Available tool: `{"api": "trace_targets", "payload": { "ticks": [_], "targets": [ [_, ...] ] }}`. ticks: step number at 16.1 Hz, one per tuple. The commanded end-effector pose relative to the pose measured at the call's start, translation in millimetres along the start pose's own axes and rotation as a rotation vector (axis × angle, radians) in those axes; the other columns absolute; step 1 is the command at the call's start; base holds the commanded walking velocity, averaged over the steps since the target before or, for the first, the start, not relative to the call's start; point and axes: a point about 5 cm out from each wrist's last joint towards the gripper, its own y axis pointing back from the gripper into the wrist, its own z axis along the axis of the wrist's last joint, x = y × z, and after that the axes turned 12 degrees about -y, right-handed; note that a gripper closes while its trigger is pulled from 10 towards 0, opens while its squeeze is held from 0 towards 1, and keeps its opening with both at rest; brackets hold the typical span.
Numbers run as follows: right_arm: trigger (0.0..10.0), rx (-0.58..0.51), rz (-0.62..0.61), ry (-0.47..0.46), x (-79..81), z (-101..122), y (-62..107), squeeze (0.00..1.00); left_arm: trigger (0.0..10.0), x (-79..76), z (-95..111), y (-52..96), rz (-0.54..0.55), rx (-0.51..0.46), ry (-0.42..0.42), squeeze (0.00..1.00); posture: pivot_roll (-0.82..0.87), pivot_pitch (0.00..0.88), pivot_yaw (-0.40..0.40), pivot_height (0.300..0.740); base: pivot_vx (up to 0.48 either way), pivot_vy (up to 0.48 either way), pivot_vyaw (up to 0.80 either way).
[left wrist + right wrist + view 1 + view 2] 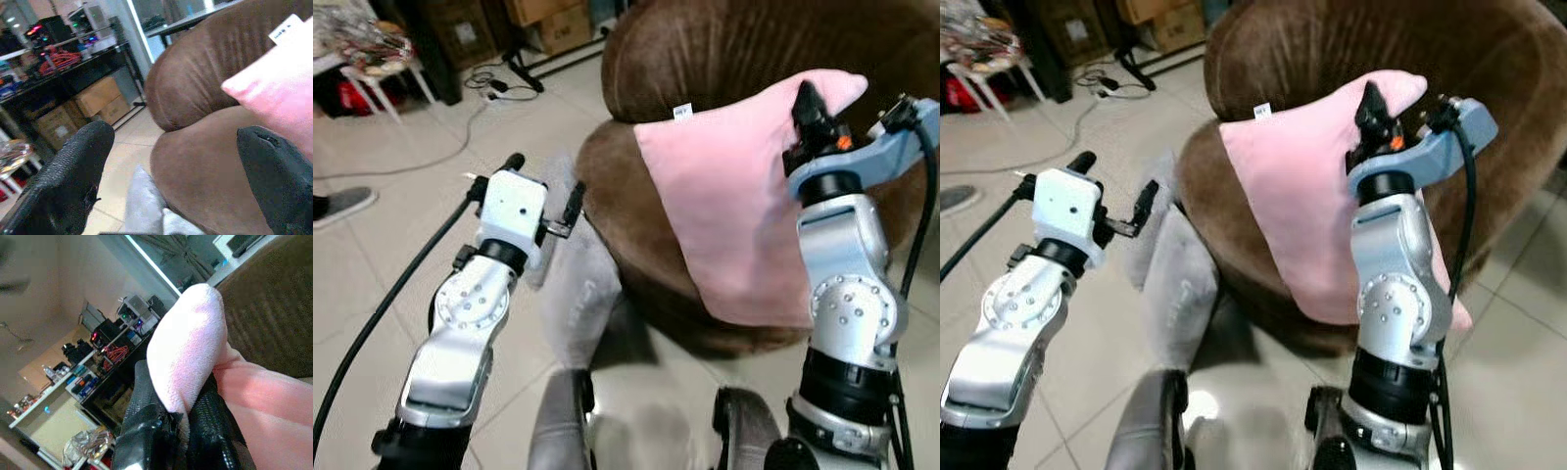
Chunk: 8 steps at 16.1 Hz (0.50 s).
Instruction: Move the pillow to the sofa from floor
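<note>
A pink pillow [729, 206] with a small white tag drapes over the front of the round brown sofa [724, 49], its lower edge hanging over the seat's rim. My right gripper [808, 108] is shut on the pillow's upper right corner [188, 357], which bulges out between the black fingers [210, 431]. My left gripper [543, 186] stands open to the left of the sofa, a little short of the pillow's left edge, with nothing between its fingers [73, 171]. In the left wrist view the pillow's corner [274, 88] lies beside one finger.
A grey cushion [578, 284] leans against the sofa's base on the tiled floor. Cables [484, 83] trail across the floor at the back left, near cardboard boxes [553, 24] and a small white table [372, 59]. A person's shoe [342, 204] is at the far left.
</note>
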Motion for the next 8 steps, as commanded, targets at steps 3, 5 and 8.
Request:
{"api": "trace_targets", "payload": {
  "ticks": [3, 5, 8],
  "targets": [
    [10.0, -0.016, 0.016, 0.001, 2.3, 1, 5.1, 0.0, 10.0, 2.0, -7, 1.9, 0.0, 0.03, -0.014, 0.0, 0.04, 0.0, 0.092, 0.692, 0.0, 0.0, 0.0],
    [10.0, -0.015, 0.003, 0.007, -0.8, 1, 5.9, 0.0, 10.0, 3.8, -7, 2.1, 0.008, 0.026, -0.012, 0.0, 0.04, 0.0, 0.09, 0.707, 0.0, 0.0, 0.0],
    [10.0, -0.005, -0.008, 0.03, -5.2, 1, 8.5, 0.0, 10.0, 4.6, -7, 3.8, 0.017, 0.027, -0.016, 0.0, 0.04, 0.0, 0.085, 0.74, 0.0, 0.0, 0.0]
  ]
}}
